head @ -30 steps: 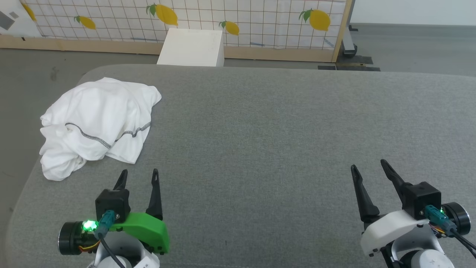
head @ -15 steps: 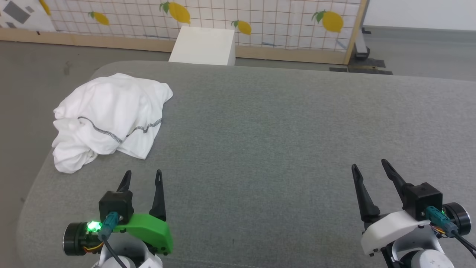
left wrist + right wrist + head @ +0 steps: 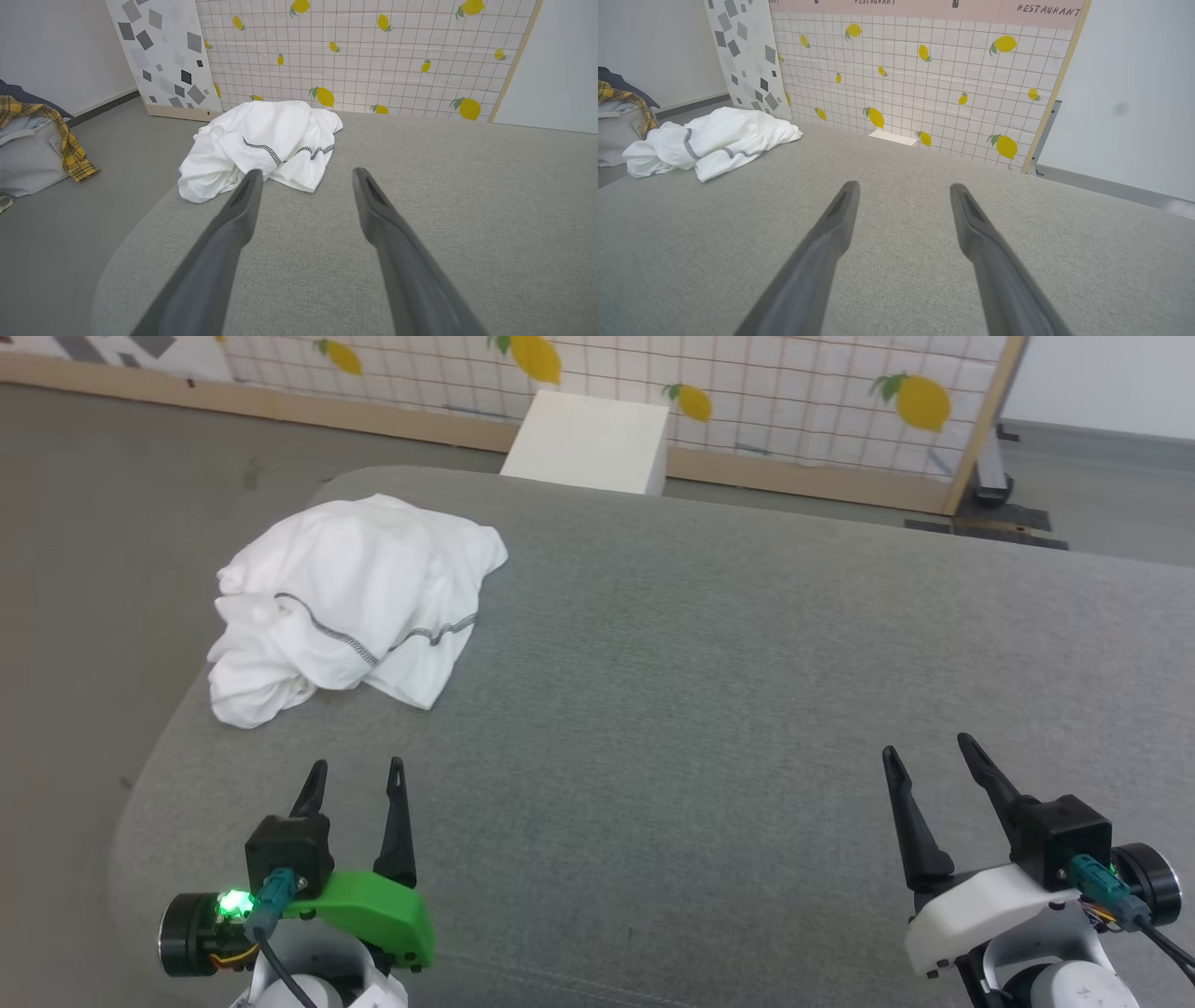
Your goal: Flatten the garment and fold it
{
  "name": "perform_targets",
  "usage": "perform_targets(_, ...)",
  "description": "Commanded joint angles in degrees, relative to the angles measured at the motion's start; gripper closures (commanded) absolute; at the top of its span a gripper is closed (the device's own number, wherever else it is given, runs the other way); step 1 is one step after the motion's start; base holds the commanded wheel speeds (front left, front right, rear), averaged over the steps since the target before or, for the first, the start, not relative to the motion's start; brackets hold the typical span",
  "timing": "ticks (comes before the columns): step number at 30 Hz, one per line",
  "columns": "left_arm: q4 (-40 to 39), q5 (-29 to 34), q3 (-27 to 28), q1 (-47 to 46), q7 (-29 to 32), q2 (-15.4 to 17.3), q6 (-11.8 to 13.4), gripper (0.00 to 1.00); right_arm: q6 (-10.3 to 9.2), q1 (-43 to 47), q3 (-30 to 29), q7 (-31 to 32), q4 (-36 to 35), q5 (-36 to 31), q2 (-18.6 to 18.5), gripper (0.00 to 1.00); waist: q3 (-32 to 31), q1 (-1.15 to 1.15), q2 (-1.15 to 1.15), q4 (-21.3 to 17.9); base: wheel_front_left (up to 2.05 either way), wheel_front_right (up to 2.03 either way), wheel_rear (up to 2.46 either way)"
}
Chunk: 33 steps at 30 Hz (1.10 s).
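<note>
Plainly, in the head view the white thin-fabric T-shirt with dark zigzag seam stitching [image 3: 355, 597] lies bunched in a heap at the far left corner of the grey fabric-covered surface [image 3: 700, 709], so flattening comes first, I judge. The green-shelled left gripper [image 3: 358, 763] and white-shelled right gripper [image 3: 924, 745] sit by the near edge, pointing forward, spread wide and empty.

In the left wrist view the two dark fingers [image 3: 233, 219] aim at the heap's near hem, apart from it. That arm seems the one placed to reach.

In the right wrist view the shirt lies far off to the left.
</note>
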Motion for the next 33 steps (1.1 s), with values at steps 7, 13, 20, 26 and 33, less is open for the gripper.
perform_targets(7,0.62,-1.50,-0.02,-1.01,-1.55,0.69,1.10,0.00,-0.04,-1.29,0.21,-0.99,0.46,0.65,0.05,0.00,0.17,0.00,0.00,5.16,0.00,0.00,0.00)
perform_targets(13,0.74,-2.13,0.18,-0.67,-2.25,0.92,1.68,0.00,-0.04,-1.61,0.33,-1.36,0.69,0.79,0.06,0.00,0.24,0.00,0.00,7.44,0.00,0.00,0.00)
perform_targets(20,0.60,-2.85,0.56,-0.21,-3.09,1.13,2.53,0.00,-0.05,-2.03,0.69,-1.78,0.90,0.92,0.07,0.00,0.34,0.00,0.00,9.27,0.00,0.00,0.00)
perform_targets(26,0.60,-3.39,0.72,-0.03,-3.79,1.23,3.16,0.00,-0.05,-2.29,0.65,-2.11,0.92,0.95,0.08,0.00,0.56,0.00,0.00,10.66,0.00,0.00,0.00)
perform_targets(33,0.93,-4.02,0.65,0.00,-4.63,1.29,3.70,0.00,-0.06,-2.63,0.55,-2.53,1.04,1.07,0.09,0.00,0.93,0.00,0.00,12.16,0.00,0.00,0.00)
